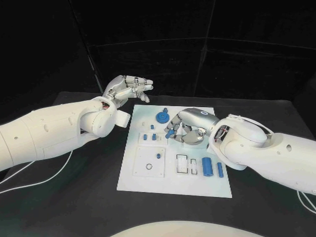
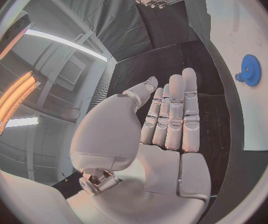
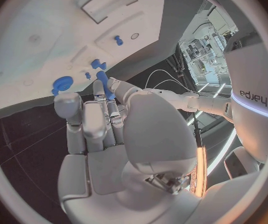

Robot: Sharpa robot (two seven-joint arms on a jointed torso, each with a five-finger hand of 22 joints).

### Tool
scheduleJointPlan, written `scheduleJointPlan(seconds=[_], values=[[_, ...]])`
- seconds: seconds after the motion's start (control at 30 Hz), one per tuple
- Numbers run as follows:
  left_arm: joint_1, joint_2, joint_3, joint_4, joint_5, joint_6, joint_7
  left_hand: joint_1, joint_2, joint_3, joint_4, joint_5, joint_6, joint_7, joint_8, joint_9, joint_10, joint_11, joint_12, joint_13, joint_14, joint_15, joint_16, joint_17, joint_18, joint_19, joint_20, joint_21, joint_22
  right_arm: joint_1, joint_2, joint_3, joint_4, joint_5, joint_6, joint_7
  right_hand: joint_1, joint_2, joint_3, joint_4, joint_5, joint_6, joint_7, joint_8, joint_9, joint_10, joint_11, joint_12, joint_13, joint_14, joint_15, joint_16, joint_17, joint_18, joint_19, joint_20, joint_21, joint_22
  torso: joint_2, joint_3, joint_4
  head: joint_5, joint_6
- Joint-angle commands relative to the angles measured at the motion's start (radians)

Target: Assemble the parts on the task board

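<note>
The white task board (image 1: 174, 180) lies in the middle of the black table. My right hand (image 1: 190, 127) hovers low over its far half and pinches a small blue peg (image 3: 101, 78) between thumb and fingers. A blue gear (image 1: 162, 117) lies flat just beyond that hand, and it also shows as the gear (image 2: 252, 69) by the left hand. Two blue cylinders (image 1: 213, 168) lie near the board's right edge. My left hand (image 1: 130, 89) is raised off the board's far left corner, with its fingers (image 2: 174, 114) loosely curled and nothing in the palm.
Small blue pegs (image 1: 154, 137) stand left of the right hand. A raised white block (image 1: 149, 162) with an oval opening sits on the board's left half, with rectangular slots (image 1: 186, 164) beside it. White cables (image 1: 30, 182) trail over the table at the left.
</note>
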Motion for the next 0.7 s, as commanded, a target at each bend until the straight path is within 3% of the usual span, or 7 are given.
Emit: scheduleJointPlan(seconds=[0.03, 0.23, 0.33, 0.4, 0.57, 0.7], values=[[0.002, 0.004, 0.001, -0.001, 0.001, 0.005, 0.016, -0.006, 0.003, -0.006, 0.001, 0.003, -0.004, -0.001, -0.004, 0.0, -0.006, 0.001, 0.004, 0.0, -0.003, 0.006, -0.003, -0.002, 0.013, -0.003, 0.006, -0.006, -0.001, -0.011, 0.015, 0.0, 0.009, 0.014, 0.012, 0.031, 0.002, -0.017, 0.009, -0.006, -0.001, -0.001, 0.007, -0.004, 0.0, -0.001, 0.004, -0.006, 0.0, 0.015, -0.002, -0.003, -0.001, -0.016, 0.0, 0.005, 0.002, -0.002, 0.001, -0.0001, -0.0004, 0.006, 0.001], [0.002, 0.017, 0.001, -0.008, 0.001, 0.004, 0.017, -0.006, 0.003, -0.006, 0.001, 0.003, -0.004, -0.001, -0.004, 0.0, -0.006, 0.001, 0.004, 0.0, -0.003, 0.006, -0.003, -0.002, 0.013, -0.003, 0.006, -0.006, -0.001, -0.044, 0.053, -0.003, 0.011, 0.01, 0.035, 0.041, 0.006, -0.022, 0.014, -0.015, -0.008, -0.001, 0.008, -0.006, 0.0, 0.0, 0.005, -0.01, 0.0, 0.015, -0.001, -0.001, 0.001, -0.016, 0.0, 0.006, 0.003, -0.001, 0.001, 0.0006, -0.0031, 0.024, -0.004], [0.002, 0.021, 0.001, -0.01, 0.001, 0.005, 0.017, -0.005, 0.003, -0.006, 0.001, 0.003, -0.004, -0.001, -0.004, 0.0, -0.006, 0.001, 0.004, 0.0, -0.003, 0.006, -0.003, -0.002, 0.013, -0.003, 0.006, -0.006, -0.001, -0.052, 0.065, -0.022, 0.011, -0.004, 0.043, 0.05, 0.006, -0.022, 0.014, -0.016, -0.008, -0.001, 0.008, -0.006, 0.0, 0.0, 0.005, -0.01, 0.0, 0.015, -0.001, -0.001, 0.001, -0.016, 0.0, 0.006, 0.003, -0.001, 0.001, 0.0003, -0.0008, 0.03, -0.006], [0.002, 0.022, 0.001, -0.011, 0.001, 0.005, 0.018, -0.005, 0.003, -0.007, 0.001, 0.003, -0.004, -0.001, -0.003, 0.0, -0.006, 0.001, 0.004, 0.0, -0.003, 0.006, -0.003, -0.002, 0.013, -0.002, 0.006, -0.006, -0.002, -0.058, 0.072, -0.029, 0.008, -0.009, 0.048, 0.055, 0.006, -0.023, 0.014, -0.016, -0.009, -0.001, 0.008, -0.006, 0.0, 0.0, 0.005, -0.01, 0.0, 0.015, -0.001, -0.001, 0.001, -0.016, 0.0, 0.006, 0.003, -0.001, 0.001, 0.0005, -0.001, 0.033, -0.007], [0.002, 0.025, 0.001, -0.015, 0.001, 0.005, 0.018, -0.005, 0.003, -0.007, 0.001, 0.003, -0.004, -0.001, -0.003, 0.0, -0.006, 0.001, 0.004, 0.0, -0.003, 0.006, -0.003, -0.002, 0.013, -0.002, 0.006, -0.006, -0.002, -0.075, 0.098, -0.043, -0.001, -0.028, 0.061, 0.064, 0.006, -0.023, 0.014, -0.016, -0.009, -0.001, 0.008, -0.006, 0.0, -0.001, 0.006, -0.01, 0.0, 0.015, -0.001, -0.002, 0.0, -0.015, -0.001, 0.006, 0.003, -0.001, 0.001, 0.0016, -0.0012, 0.043, -0.013], [0.002, 0.028, 0.001, -0.017, 0.001, 0.006, 0.018, -0.005, 0.003, -0.007, 0.001, 0.003, -0.004, -0.001, -0.003, 0.0, -0.006, 0.001, 0.004, 0.0, -0.003, 0.006, -0.003, -0.002, 0.013, -0.002, 0.006, -0.006, -0.002, -0.084, 0.111, -0.047, -0.01, -0.039, 0.072, 0.063, 0.006, -0.023, 0.014, -0.017, -0.009, -0.001, 0.009, -0.006, 0.0, -0.001, 0.006, -0.011, 0.0, 0.015, -0.001, -0.001, 0.0, -0.016, -0.001, 0.006, 0.003, -0.001, 0.001, 0.0018, -0.001, 0.05, -0.018]])
